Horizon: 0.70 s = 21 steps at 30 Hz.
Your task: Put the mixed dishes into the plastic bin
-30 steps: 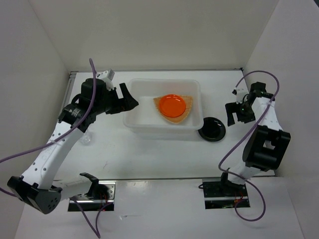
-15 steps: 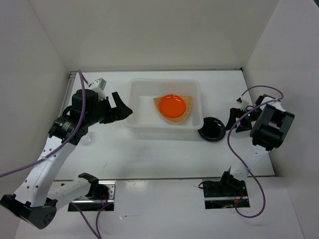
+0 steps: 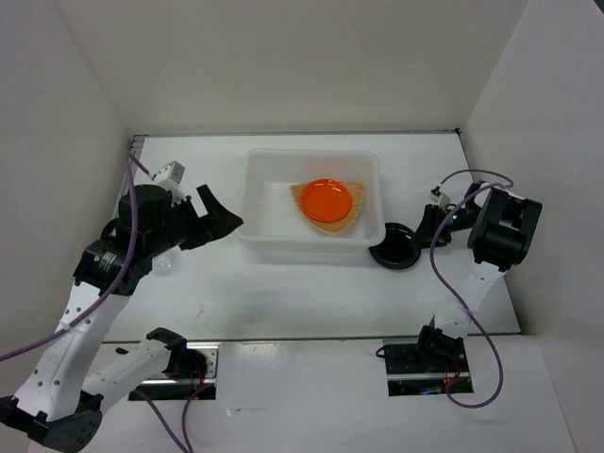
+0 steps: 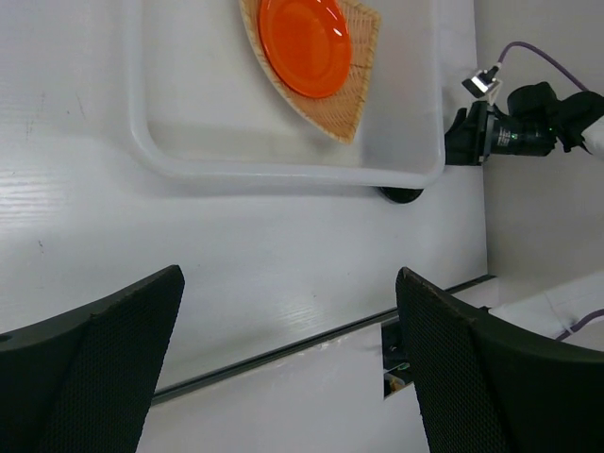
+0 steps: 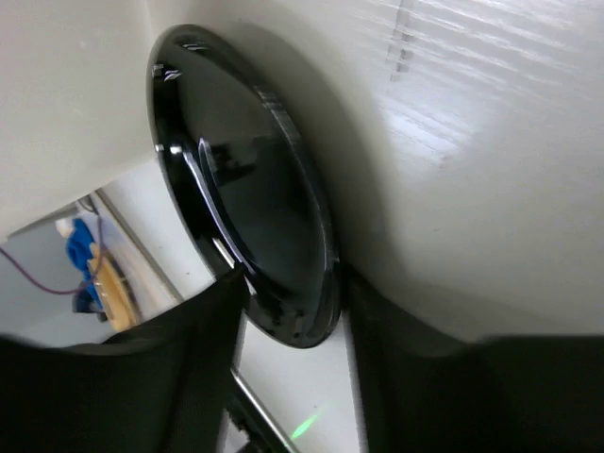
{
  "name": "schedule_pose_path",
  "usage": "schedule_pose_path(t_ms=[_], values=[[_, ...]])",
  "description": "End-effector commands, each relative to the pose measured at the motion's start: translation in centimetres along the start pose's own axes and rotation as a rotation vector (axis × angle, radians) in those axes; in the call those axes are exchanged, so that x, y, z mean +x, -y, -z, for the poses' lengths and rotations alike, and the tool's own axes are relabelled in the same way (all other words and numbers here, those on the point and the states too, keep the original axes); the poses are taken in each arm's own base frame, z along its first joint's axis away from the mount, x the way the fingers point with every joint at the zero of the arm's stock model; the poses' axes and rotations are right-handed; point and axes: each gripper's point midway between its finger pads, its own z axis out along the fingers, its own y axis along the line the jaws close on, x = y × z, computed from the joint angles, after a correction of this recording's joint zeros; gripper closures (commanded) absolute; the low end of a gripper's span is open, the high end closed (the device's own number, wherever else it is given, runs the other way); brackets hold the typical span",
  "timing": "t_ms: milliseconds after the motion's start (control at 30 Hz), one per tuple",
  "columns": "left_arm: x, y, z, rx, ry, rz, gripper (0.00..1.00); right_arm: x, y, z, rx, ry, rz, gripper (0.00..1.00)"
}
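Rim of the small black dish (image 3: 394, 249) sits between the right gripper's (image 3: 422, 229) jaws; pinched or not, I cannot tell. The dish lies just right of the plastic bin's (image 3: 307, 251) near right corner. The left gripper (image 3: 223, 209) hangs spread wide and empty, left of the bin.

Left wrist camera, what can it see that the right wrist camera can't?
Only the left wrist view shows the interior of the plastic bin, with the tan woven plate inside it and the orange dish lying on that plate. It also shows the open left end effector above the table.

Only the right wrist view shows the black dish close up and glossy, with the right end effector straddling its rim. Whether it pinches yet, I cannot tell.

Both show the black dish, only a sliver past the bin's rim in the left wrist view. Both also show the right end effector and the table.
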Motion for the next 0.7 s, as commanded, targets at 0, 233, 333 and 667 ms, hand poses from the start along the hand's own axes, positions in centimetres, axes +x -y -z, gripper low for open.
schedule_pose_path(t_ms=[0,233,333,667], values=[[-0.2,0.3,0.5,0.014,0.017,0.033,0.01,1.5,4.3,-2.5,0.089,-0.09,0.006,0.54],[0.3,0.1,0.6,0.016,0.004,0.034,0.01,0.7,5.9,-1.1,0.223,-0.071,-0.032,1.0],[0.1,0.2,0.4,0.023,0.013,0.032,0.01,-0.2,5.4,1.7,0.286,-0.025,-0.008,1.0],[-0.8,-0.6,1.1,-0.004,0.087,-0.003,0.01,-4.9,-6.5,16.3,0.32,0.252,0.331,1.0]])
